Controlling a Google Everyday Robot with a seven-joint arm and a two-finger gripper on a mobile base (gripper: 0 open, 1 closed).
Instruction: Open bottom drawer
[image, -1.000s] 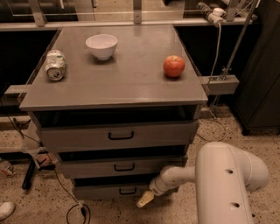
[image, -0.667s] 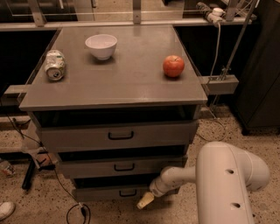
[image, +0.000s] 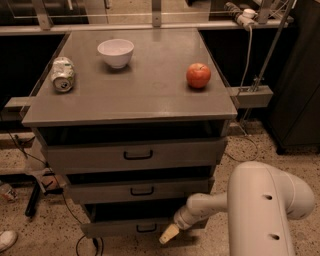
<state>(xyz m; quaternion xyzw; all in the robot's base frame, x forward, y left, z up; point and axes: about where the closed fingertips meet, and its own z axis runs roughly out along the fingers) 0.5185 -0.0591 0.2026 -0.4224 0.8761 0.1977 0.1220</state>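
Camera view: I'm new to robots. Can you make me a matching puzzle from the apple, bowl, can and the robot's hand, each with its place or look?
1 apple
2 bowl
3 can
4 hand

A on its side, at the left edge of the cabinet top
B low, in front of the bottom drawer, right of centre
C red, on the right side of the cabinet top
D white, upright, toward the back of the cabinet top

Pairs: 1-C, 2-D, 3-A, 4-B
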